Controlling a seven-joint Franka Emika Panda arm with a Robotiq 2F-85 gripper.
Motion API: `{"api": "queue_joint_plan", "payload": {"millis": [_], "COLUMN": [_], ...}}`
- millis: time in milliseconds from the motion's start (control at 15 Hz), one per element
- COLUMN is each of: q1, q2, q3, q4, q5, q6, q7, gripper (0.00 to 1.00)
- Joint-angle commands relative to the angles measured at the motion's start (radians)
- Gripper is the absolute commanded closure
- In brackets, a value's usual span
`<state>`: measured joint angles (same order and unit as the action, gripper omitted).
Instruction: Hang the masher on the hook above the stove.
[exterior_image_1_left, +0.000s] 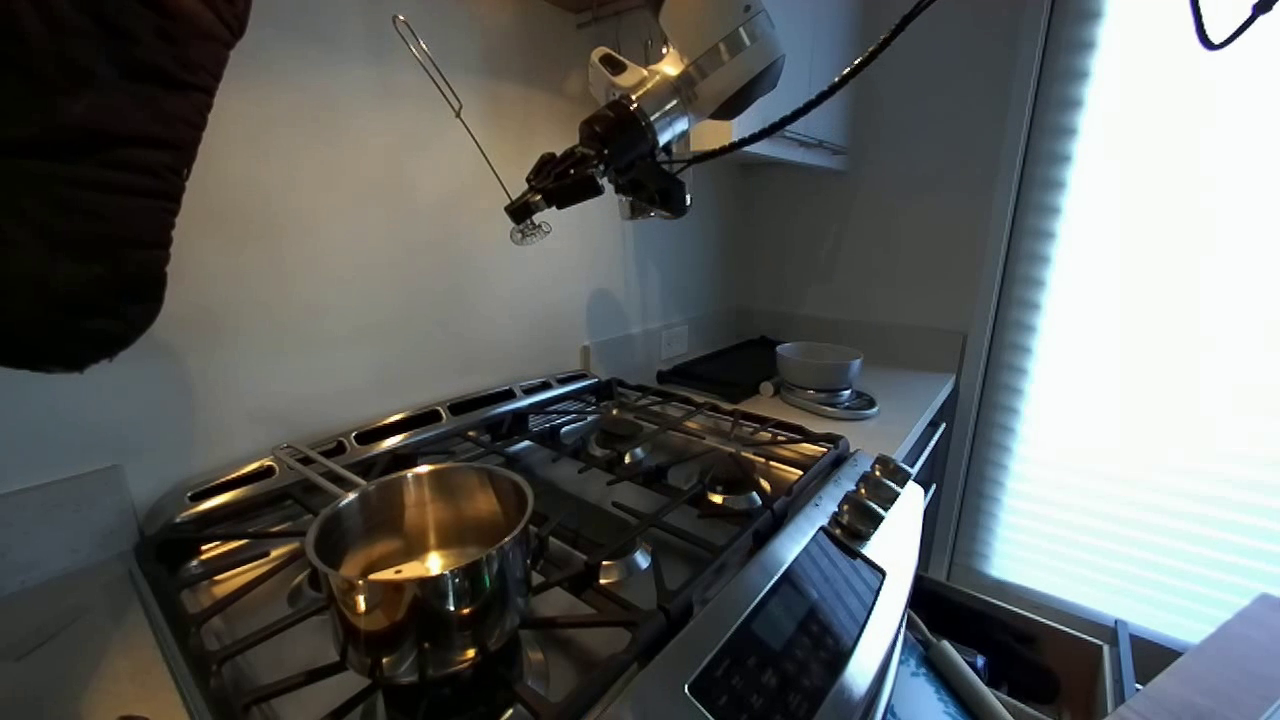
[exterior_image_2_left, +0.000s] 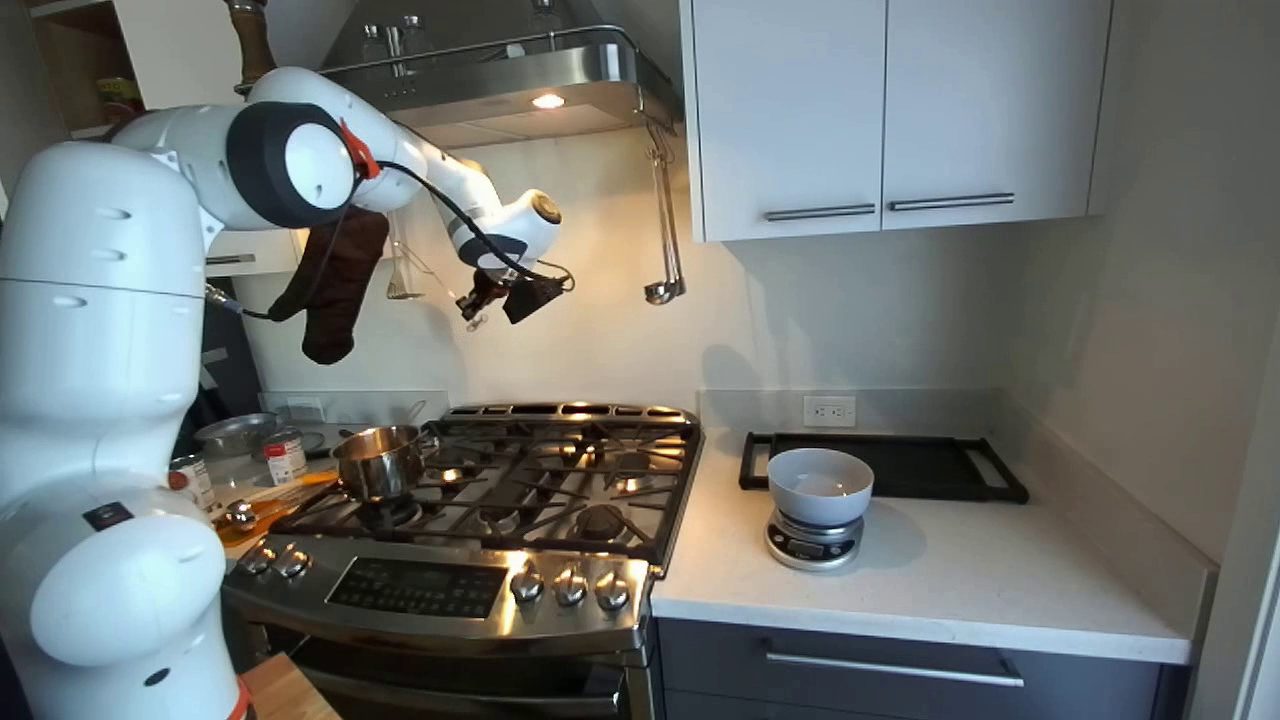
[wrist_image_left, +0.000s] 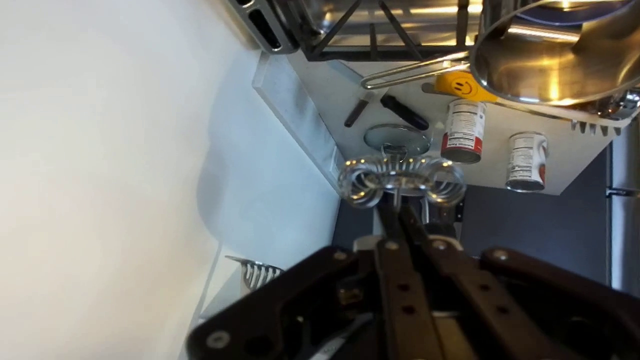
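The masher (exterior_image_1_left: 462, 118) is a thin metal rod with a long loop handle and a coiled head. It is tilted in the air above the stove (exterior_image_2_left: 440, 618), loop up and left in an exterior view, head low. My gripper (exterior_image_1_left: 516, 208) is shut on the rod just above the coiled head; it also shows in an exterior view (exterior_image_2_left: 467, 308). In the wrist view the coiled head (wrist_image_left: 400, 175) sits just beyond the fingertips (wrist_image_left: 397, 212). The handle loop is out of the wrist view. I cannot make out a free hook.
A range hood (exterior_image_2_left: 500, 100) is overhead, with ladles (exterior_image_2_left: 665, 230) hanging at its right. A slotted utensil (exterior_image_2_left: 402, 280) and dark oven mitt (exterior_image_2_left: 340, 285) hang at left. A steel pot (exterior_image_1_left: 430, 580) stands on the stove. A bowl (exterior_image_2_left: 820, 485) sits on a scale. Cans (wrist_image_left: 464, 127) stand left.
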<state>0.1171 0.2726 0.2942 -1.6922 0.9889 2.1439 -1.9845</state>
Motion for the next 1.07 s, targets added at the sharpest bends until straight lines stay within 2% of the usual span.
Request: {"api": "queue_joint_plan", "payload": {"millis": [0, 333, 800, 1000], "q1": [0.014, 0.033, 0.14, 0.19], "q2": [0.079, 0.21, 0.404, 0.451], "q3": [-0.027, -0.008, 0.037, 0.038], "q4": [0.162, 0.412, 0.698, 0.766], "q5": [-0.037, -0.017, -0.024, -0.013], "q6": [-0.054, -0.077, -0.05, 0.014], "q7": [-0.078, -0.079, -0.034, 0.022], "gripper": [0.99, 0.99, 0.99, 0.99]}}
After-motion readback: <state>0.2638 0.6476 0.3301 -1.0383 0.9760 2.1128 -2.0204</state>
